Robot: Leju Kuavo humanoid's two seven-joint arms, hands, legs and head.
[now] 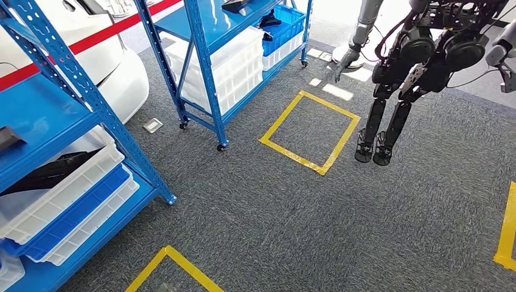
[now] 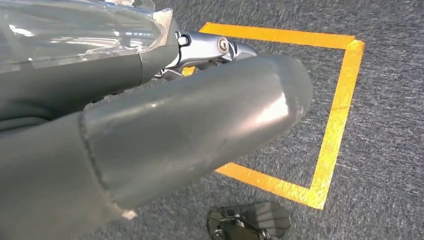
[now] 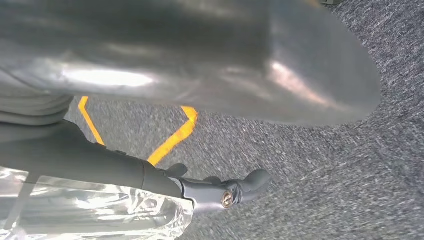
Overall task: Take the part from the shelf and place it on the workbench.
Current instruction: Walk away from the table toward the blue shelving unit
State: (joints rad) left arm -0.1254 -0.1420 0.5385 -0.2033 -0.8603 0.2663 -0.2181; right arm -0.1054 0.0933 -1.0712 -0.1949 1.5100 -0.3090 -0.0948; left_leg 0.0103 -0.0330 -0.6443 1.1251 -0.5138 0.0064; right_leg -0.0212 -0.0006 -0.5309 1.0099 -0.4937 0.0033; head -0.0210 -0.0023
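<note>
Gripping, left hand [image 2: 150, 135]: cannot tell. The thick grey thumb stands apart from the dark fingers [image 2: 100, 80], and clear wrap [image 2: 75, 35] lies against those fingers.
Right hand [image 3: 175, 65]: much the same, and again the grip cannot be told. The thumb is apart from the fingers [image 3: 75, 160], with crinkled clear film [image 3: 90, 215] just beside them.
Clear film: glossy, creased and see-through; it covers the robot's own hands (it is cut off at the picture's edge in both wrist views).
Part on shelf: a black part [image 1: 55, 170], long and flat, lies in a white tray [image 1: 73, 194] on the near left shelf [image 1: 91, 97]. The shelf board above hides part of it.
Shelf: blue perforated metal; a blue tray is stacked under the white one.
Floor: grey speckled carpet [image 1: 304, 213], with a yellow tape square [image 1: 310, 131] in the middle and a far shelf [image 1: 201, 55] on castors left of it.
Far right: another robot [image 1: 420, 67], dark-legged, its upper body cut off.
</note>
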